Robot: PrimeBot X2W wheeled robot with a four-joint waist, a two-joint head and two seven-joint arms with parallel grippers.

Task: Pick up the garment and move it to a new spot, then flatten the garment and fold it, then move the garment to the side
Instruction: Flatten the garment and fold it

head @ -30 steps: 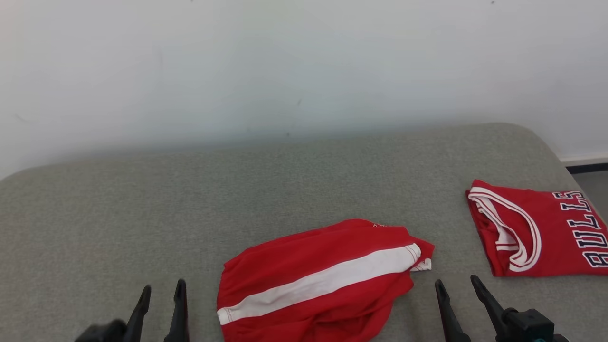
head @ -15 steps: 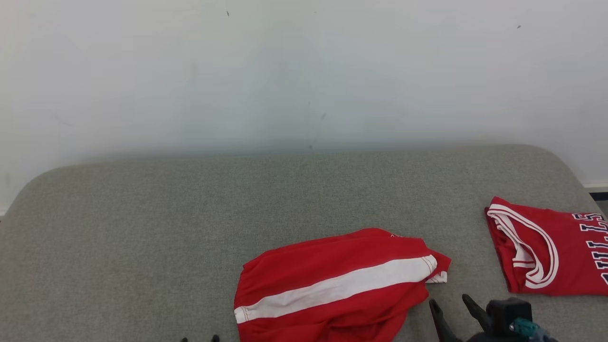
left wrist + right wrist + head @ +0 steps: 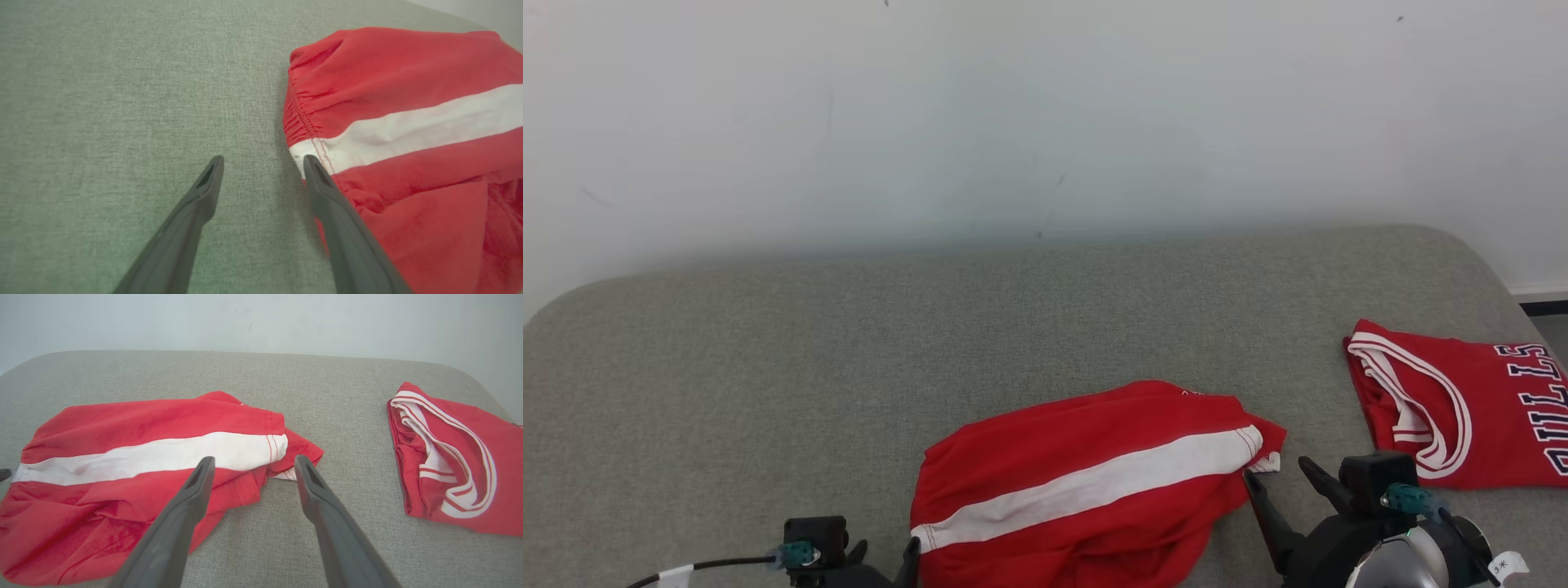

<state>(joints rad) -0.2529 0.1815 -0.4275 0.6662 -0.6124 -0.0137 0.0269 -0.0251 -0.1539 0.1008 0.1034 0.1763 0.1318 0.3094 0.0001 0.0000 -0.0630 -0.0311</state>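
The folded red sleeveless jersey with white-and-red trim [image 3: 1494, 433], lying at the right end of the grey fabric surface [image 3: 768, 367], carries block capitals in dark navy outlined in white. They are set sideways in the head view and run up along its right edge: "ULLS" reads clearly, and the letter before it is cut off by the border. A small white paper tag [image 3: 1503, 565] in that view's lower right corner bears a dark mark too small to read.

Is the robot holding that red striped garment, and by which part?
Nothing is held. Both stand open: left gripper beside the garment at its waistband, right gripper at its hem.
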